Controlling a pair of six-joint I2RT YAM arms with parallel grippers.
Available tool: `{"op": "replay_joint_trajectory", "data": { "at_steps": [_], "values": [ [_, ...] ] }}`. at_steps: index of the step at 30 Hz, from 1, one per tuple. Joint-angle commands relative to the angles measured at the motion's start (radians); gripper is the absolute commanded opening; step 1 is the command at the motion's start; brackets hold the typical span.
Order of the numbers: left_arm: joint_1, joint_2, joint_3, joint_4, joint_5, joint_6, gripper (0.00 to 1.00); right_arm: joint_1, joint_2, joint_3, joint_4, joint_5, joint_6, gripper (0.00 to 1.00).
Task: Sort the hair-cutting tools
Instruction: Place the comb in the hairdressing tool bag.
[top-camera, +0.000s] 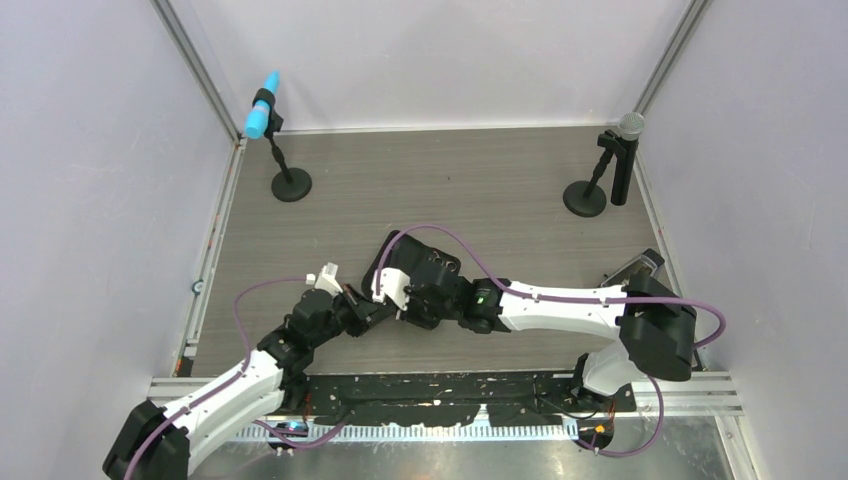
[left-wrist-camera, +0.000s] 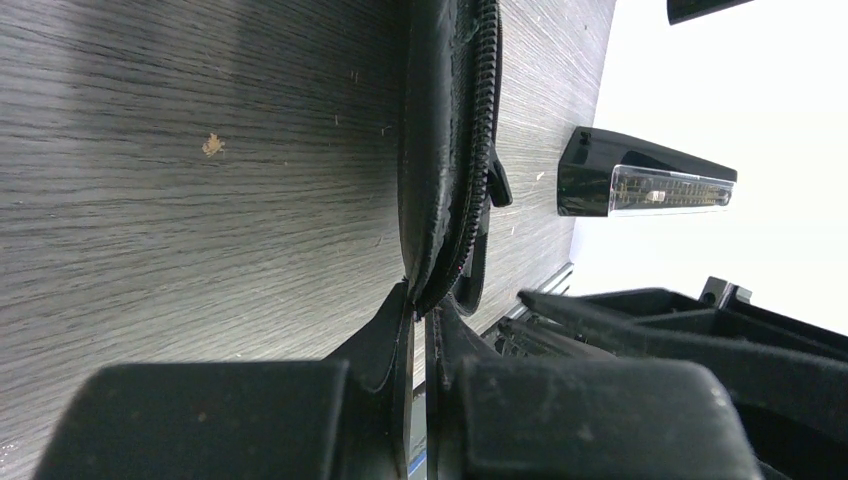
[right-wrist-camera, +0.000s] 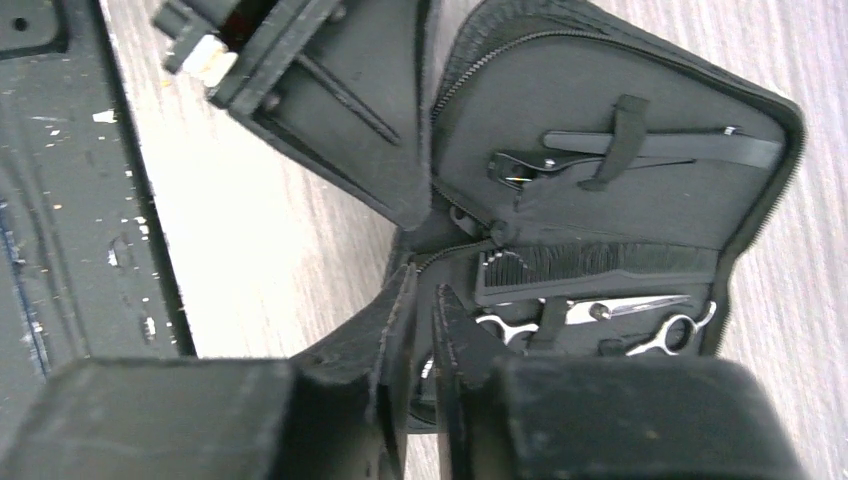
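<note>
Presently, the hair-cutting tools all sit inside the open black zip case (right-wrist-camera: 560, 110), strapped to its inner panel. A black clip (right-wrist-camera: 650, 147) is held under an elastic strap close to the case's outer zip edge. The long black comb (right-wrist-camera: 600, 265) lies across the middle of the panel. Two silver scissors (right-wrist-camera: 625, 307) sit on the side of the comb nearest the right gripper (right-wrist-camera: 424, 300), ring handles showing, partly hidden behind that gripper's body

The case rests on the grey wood-grain table (left-wrist-camera: 180, 180) with its flap raised. The flap's zip edge is pinched tight in the left gripper (left-wrist-camera: 420, 312). The right gripper is at the case's spine corner, fingers a sliver apart; cannot tell whether they nip anything

Well beyond the case, at the far table corners, stand a blue-tipped microphone (top-camera: 263, 112) and a grey-headed microphone (top-camera: 627, 128)
</note>
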Motion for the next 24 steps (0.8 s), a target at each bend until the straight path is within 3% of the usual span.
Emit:
{"op": "replay_joint_trajectory", "data": {
  "at_steps": [1,4,10,14,19,24],
  "values": [
    [-0.005,-0.016,0.044,0.02,0.01,0.017,0.0,-0.001,-0.022,0.016,0.05,0.089,0.022,0.26],
    [-0.005,-0.027,0.045,-0.009,0.005,0.02,0.06,-0.001,-0.015,0.012,0.064,0.1,0.016,0.29],
    [-0.006,-0.073,0.047,-0.12,-0.044,0.026,0.37,-0.002,0.006,0.018,0.065,0.113,0.014,0.3],
    [-0.004,-0.119,0.055,-0.249,-0.114,0.031,0.53,-0.001,0.005,0.01,0.065,0.112,0.019,0.3],
    [0.027,-0.143,0.092,-0.408,-0.204,0.079,0.62,-0.002,-0.001,-0.003,0.065,0.107,0.031,0.3],
    [0.121,-0.088,0.11,-0.43,-0.173,0.135,0.64,-0.001,0.0,-0.009,0.068,0.094,0.05,0.31]
  ]
}}
